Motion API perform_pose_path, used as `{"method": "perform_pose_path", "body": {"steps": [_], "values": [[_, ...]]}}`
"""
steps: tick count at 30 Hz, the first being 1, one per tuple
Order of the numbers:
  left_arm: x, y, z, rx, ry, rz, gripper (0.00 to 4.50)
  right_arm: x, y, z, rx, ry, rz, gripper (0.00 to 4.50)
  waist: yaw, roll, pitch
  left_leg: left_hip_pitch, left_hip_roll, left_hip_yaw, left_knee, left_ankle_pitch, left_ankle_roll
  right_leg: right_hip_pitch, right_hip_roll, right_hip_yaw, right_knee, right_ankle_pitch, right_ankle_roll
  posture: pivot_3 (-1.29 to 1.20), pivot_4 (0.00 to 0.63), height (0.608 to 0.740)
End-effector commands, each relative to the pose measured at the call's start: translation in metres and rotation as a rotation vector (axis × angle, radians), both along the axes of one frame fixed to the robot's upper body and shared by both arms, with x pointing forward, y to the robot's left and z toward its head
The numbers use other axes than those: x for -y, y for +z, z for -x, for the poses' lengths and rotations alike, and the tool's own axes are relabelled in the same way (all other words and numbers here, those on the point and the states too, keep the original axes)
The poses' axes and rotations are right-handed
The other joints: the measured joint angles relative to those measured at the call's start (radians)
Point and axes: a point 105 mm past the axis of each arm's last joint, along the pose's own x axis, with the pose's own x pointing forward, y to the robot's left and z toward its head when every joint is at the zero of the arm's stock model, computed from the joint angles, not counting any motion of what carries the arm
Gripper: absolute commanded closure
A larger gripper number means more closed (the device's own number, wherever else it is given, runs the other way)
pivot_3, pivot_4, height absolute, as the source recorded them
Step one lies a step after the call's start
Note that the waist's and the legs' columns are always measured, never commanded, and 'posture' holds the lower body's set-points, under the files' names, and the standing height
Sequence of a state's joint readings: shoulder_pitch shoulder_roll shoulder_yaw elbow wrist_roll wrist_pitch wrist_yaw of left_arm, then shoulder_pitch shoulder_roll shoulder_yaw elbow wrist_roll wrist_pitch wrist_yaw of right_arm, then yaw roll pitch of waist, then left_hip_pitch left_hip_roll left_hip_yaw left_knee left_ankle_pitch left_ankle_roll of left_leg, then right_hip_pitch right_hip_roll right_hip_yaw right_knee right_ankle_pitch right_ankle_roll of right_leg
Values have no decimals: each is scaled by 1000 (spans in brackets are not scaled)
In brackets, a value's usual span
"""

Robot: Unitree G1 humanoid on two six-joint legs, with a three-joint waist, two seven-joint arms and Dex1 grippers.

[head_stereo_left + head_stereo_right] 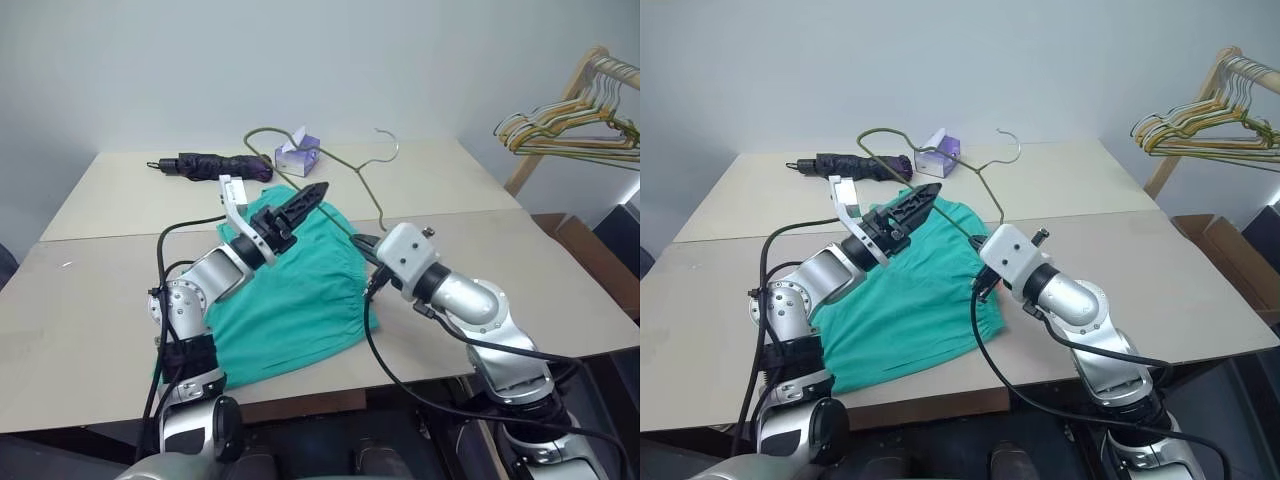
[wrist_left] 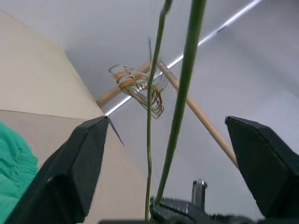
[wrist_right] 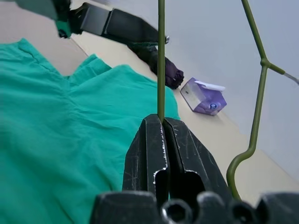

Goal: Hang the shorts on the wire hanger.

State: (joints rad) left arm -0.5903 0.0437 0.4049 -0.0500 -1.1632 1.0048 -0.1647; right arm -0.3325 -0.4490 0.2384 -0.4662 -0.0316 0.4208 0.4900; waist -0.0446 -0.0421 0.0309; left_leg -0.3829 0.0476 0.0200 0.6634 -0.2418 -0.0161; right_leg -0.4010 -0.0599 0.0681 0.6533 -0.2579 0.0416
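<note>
- The shorts [image 1: 290, 300] lay flat on the table [image 1: 90, 310], in the lower middle of the left eye frame, with the gathered waistband toward the lower right and one edge reaching the table's front edge.
- The wire hanger [image 1: 352, 170] stood lifted above the cloth, its hook near the upper middle of the frame and its wire running down to the right gripper [image 3: 162, 122].
- In the right wrist view that gripper's two black fingers were pressed together on a straight run of the olive wire, so the hanger was held there.
- The left gripper [image 2: 173, 154] pointed toward the hanger from the centre left of the head view. In its own wrist view the fingers stood wide apart, with two strands of the wire passing between them and touching neither.
- A folded dark umbrella [image 1: 212, 166] and a small purple tissue box [image 1: 298, 156] sat at the back of the table. A bunch of coloured hangers [image 1: 570, 125] hung on a wooden rack at the upper right.
- The step in hand looked like bringing the hanger into both grippers; the shorts were not yet on it.
- Next, the left fingers would likely need to close on the wire, steadying the frame so the cloth could be threaded over its bar.
</note>
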Motion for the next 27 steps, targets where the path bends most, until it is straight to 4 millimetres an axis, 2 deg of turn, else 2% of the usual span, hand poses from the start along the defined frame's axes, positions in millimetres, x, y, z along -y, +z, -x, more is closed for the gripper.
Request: {"method": "perform_pose_path", "body": {"steps": [1,10,16,19,23,27], "values": [[6,15,-1,41,-2,9,1520,-3,14,3,74,-4,-17,4500,1,0,0,0,0,0,0,0,0,0,0,0,0,0,0,-37,0,740],[14,14,-3,53,11,-34,4424,-5,16,-1,102,-37,-10,4500,-1,0,0,0,0,0,0,0,0,0,0,0,-2,0,0,-50,0,740],[17,16,-7,98,41,-80,4472,-5,13,-5,120,-63,27,4500,0,0,0,-1,0,0,0,0,0,1,0,-1,-4,0,0,-39,0,740],[20,17,-4,145,30,-113,4500,-7,15,-6,130,-63,30,3799,-1,0,0,-1,0,0,0,0,0,1,0,-1,-4,1,0,-39,0,740],[22,22,-1,198,15,-103,4500,-12,24,-2,182,-31,50,2559,-2,0,0,-1,0,0,0,0,0,1,0,-1,-4,1,0,-41,0,740],[21,28,-3,275,13,-168,4500,-6,37,-3,209,-32,38,1315,-1,0,0,-1,0,0,0,0,0,1,0,-1,-4,1,0,-32,0,740]]}}
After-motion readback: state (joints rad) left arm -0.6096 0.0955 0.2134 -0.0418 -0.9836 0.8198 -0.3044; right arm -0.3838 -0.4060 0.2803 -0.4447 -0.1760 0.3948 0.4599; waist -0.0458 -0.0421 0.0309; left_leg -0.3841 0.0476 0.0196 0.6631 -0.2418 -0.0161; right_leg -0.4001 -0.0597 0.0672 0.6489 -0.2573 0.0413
